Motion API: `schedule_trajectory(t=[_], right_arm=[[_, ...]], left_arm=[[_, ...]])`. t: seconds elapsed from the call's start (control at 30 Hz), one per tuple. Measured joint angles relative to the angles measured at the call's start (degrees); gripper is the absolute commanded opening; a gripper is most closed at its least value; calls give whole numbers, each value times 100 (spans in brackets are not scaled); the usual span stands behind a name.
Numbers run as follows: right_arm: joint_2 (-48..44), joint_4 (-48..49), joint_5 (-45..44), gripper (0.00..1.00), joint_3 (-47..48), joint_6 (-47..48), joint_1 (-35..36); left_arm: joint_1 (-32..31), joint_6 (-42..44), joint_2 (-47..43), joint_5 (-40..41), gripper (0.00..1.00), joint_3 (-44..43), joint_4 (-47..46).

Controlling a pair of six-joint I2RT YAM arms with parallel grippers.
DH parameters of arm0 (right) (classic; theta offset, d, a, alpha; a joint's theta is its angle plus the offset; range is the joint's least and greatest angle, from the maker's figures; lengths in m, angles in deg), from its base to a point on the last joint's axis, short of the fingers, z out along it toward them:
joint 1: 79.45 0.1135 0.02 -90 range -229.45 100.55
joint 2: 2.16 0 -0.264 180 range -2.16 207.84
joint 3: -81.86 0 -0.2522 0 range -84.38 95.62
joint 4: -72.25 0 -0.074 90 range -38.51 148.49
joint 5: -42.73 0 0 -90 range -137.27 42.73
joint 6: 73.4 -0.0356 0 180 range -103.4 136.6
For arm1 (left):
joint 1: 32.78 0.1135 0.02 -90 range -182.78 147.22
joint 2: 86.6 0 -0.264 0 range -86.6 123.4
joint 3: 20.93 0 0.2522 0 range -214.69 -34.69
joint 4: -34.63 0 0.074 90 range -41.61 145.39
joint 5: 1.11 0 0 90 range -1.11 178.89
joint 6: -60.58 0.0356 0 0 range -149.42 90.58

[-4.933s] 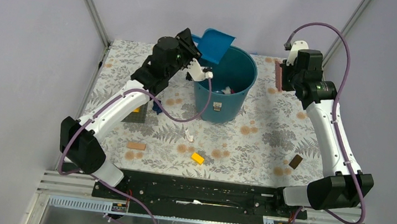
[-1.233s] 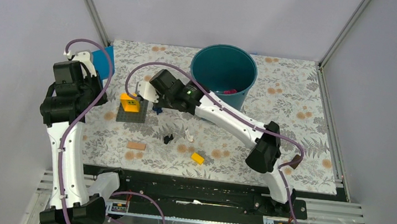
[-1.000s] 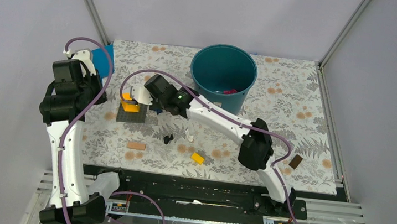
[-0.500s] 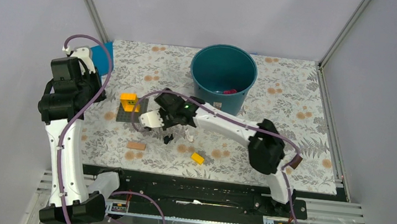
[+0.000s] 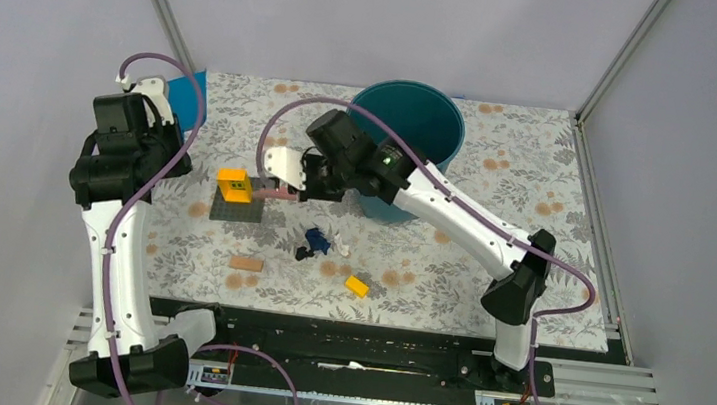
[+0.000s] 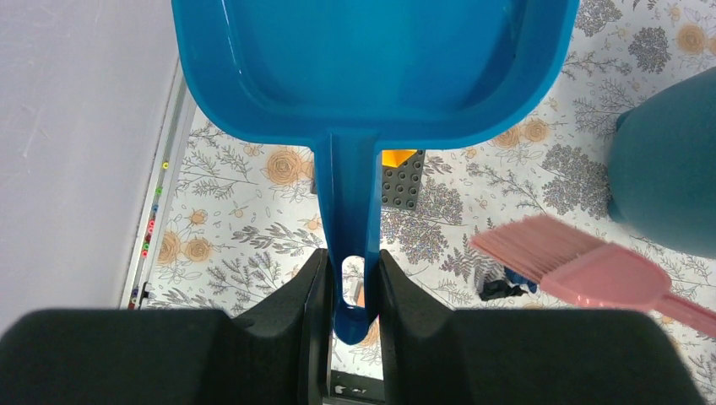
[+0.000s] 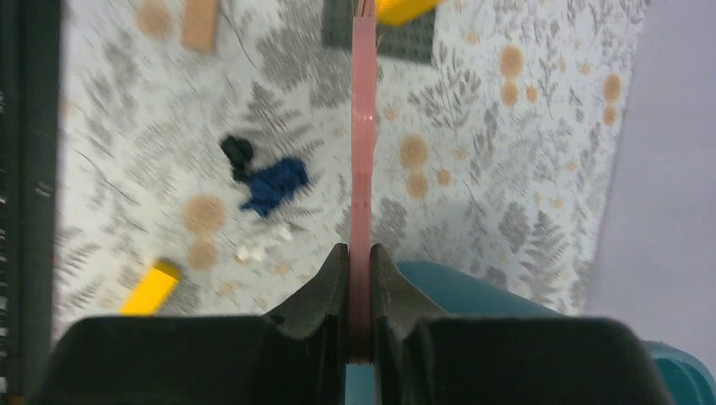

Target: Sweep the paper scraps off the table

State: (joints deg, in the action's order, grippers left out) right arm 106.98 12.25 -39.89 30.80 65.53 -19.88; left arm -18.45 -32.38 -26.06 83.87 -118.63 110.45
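A dark blue scrap (image 5: 316, 241), a black scrap (image 5: 302, 254) and a small white scrap (image 5: 340, 246) lie together on the floral table (image 5: 493, 227). They also show in the right wrist view as the dark blue scrap (image 7: 274, 184), the black scrap (image 7: 237, 152) and the white scrap (image 7: 253, 251). My right gripper (image 5: 308, 185) is shut on a pink brush (image 5: 275, 192), held above the table behind the scraps. My left gripper (image 6: 353, 287) is shut on the handle of a blue dustpan (image 6: 371, 59), raised at the far left.
A teal bucket (image 5: 424, 119) stands at the back, partly behind my right arm. A yellow block sits on a dark grey plate (image 5: 238, 212). A tan block (image 5: 245, 263) and a yellow brick (image 5: 357, 286) lie near the front edge.
The brush swept the dark blue scrap from beside the grey plate to the black scrap, then rose and moved back toward the bucket. The left arm with the dustpan moved from over the bucket to the far left.
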Motion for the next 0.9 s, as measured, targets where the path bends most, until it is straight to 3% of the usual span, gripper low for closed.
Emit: schedule_trajectory(t=[0.2,0.33,0.63,0.9], right_arm=[[439,-702,1241,0,1106,-1268,-59],[739,-1001,1727,0,975,-1965,-57],[774,-1113,1696,0,155,-2876,-94],[772,-745,407,0,-374,-3766,-278]], left_arm=[[0,155,120,-9,0,-131,15],[0,678,306,-7,0,-396,157],[0,3200,708,205,0,-579,929],[0,5139,887,131,0,-820,1738]])
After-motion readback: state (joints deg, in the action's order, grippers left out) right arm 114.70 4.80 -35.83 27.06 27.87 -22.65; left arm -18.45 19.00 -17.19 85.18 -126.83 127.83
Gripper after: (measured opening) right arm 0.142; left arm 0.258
